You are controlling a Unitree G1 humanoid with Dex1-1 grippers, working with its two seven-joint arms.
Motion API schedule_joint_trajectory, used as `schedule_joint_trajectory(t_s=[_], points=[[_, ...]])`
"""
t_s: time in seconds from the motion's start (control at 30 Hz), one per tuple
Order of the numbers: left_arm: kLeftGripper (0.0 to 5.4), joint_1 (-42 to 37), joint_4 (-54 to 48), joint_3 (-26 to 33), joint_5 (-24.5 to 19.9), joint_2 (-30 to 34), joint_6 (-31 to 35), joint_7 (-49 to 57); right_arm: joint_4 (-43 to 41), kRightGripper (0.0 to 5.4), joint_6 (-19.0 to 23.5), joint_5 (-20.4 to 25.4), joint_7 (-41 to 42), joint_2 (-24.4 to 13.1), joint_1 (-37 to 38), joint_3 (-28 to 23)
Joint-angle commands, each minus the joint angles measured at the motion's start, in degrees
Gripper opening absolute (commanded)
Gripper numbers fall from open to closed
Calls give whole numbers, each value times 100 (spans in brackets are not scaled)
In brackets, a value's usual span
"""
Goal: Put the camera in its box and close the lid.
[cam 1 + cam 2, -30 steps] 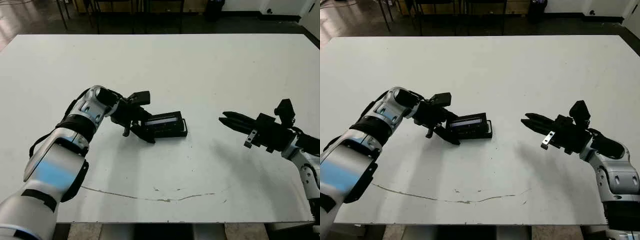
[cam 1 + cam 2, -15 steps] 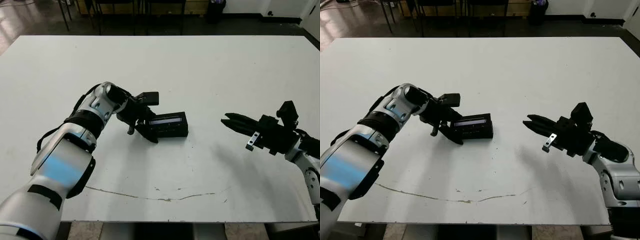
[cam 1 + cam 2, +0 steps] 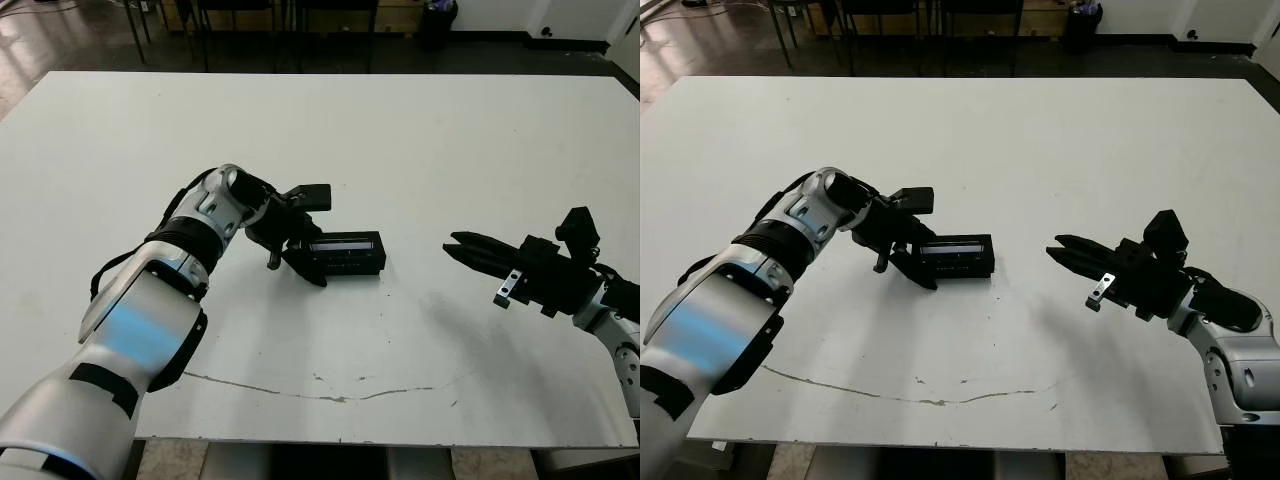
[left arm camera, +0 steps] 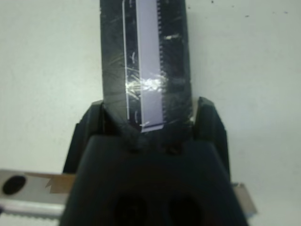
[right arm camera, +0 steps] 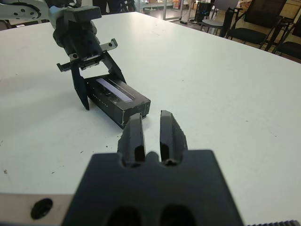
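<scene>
The box (image 3: 346,254) is seen lying left of table centre with the lid (image 4: 150,66) already on it — the camera is not visible, presumably inside. The left gripper (image 3: 300,252) is placed at the box's left end, fingers partly open, close on either side of it; in the left wrist view that end is nested between the fingers, though a firm pinch can't be confirmed. The right gripper (image 5: 150,129) is held well apart to the right, above the table, fingers at a narrow gap, nothing held.

Handling, as judged: a small rigid box, prob. light, so it's likely to skid on the smooth white table (image 3: 420,150) if pushed from one end only. The lid looks hard and glossy black, faintly scratched, w/ a pale reflective strip along its length — slippery for the pads. Best hold is judged to be across the short ends or long side walls, with pressing done flat on the lid top.
</scene>
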Motion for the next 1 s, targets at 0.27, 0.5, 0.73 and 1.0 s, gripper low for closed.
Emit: schedule_joint_trajectory(t_s=[0.27, 0.5, 0.73, 1.0], points=[[196, 289, -5, -579, 605, -314, 162, 194, 120, 0, 166, 114, 49, -79, 45, -17], [351, 450, -3, -664, 620, 77, 0, -23, 136, 0, 13, -73, -6, -34, -12, 39], [500, 663, -252, -651, 573, 497, -265, -169, 320, 0, 50, 36, 84, 39, -136, 31], [539, 1076, -727, -471, 265, 1145, -632, -313, 446, 0, 1, 33, 96, 96, -254, 66]])
